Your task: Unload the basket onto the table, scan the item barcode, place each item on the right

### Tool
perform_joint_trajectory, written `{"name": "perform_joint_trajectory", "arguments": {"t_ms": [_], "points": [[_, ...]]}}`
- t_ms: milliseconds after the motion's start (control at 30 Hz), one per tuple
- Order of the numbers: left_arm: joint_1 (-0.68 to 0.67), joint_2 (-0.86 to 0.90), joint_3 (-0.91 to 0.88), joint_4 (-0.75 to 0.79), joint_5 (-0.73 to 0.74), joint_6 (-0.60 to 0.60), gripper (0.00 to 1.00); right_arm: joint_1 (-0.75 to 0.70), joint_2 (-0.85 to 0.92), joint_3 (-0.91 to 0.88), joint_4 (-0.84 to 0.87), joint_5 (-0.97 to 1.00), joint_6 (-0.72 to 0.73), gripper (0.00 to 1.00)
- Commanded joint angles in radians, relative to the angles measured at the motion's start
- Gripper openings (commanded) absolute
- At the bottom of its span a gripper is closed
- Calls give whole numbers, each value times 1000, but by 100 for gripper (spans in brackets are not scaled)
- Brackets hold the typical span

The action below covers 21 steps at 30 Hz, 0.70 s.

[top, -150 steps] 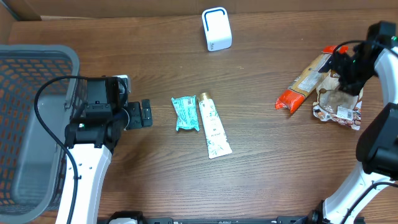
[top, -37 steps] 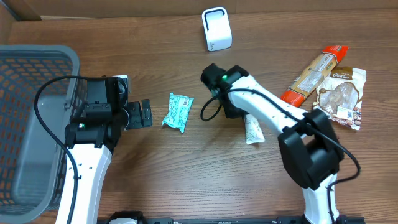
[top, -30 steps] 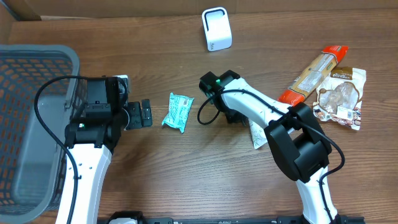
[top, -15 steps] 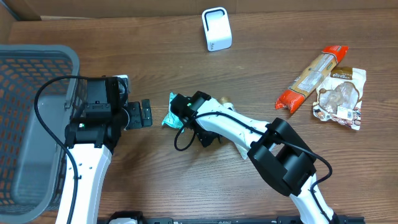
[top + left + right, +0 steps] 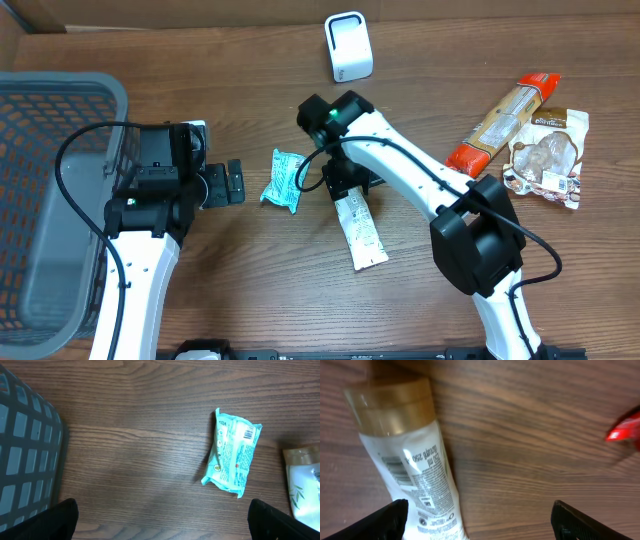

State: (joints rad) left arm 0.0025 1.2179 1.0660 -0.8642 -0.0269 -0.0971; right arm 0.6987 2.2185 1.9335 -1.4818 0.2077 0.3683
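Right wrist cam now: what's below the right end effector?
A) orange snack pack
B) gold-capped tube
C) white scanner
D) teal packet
B: the right wrist view looks straight down on the gold-capped tube, which lies loose and is not gripped.

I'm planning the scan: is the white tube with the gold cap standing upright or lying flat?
Lying flat: the white tube with the gold cap stretches along the wooden table, fine-print side up.

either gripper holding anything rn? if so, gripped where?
Nothing is held. The right gripper is open above the white tube, which lies free on the table. The left gripper is open and empty.
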Motion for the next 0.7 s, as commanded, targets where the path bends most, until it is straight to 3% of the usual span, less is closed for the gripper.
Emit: {"name": "perform_joint_trajectory", "arguments": {"t_ms": [0, 167, 233, 300, 333, 433, 667], "points": [[4, 5, -4, 2, -6, 15, 100, 6, -17, -16, 3, -109, -36, 87], [4, 5, -4, 2, -6, 15, 100, 2, -17, -16, 30, -201, -56, 77], [4, 5, -4, 2, -6, 15, 100, -2, -17, -17, 44, -249, -91, 69], [4, 5, -4, 2, -6, 15, 99, -7, -17, -17, 52, -269, -110, 47], [4, 5, -4, 2, -6, 15, 100, -8, -17, -17, 52, -269, -116, 28], [4, 5, -4, 2, -6, 15, 100, -8, -17, -17, 47, -262, -143, 4], [4, 5, -4, 2, -6, 15, 99, -47, -64, -15, 34, -245, -133, 4]]}}
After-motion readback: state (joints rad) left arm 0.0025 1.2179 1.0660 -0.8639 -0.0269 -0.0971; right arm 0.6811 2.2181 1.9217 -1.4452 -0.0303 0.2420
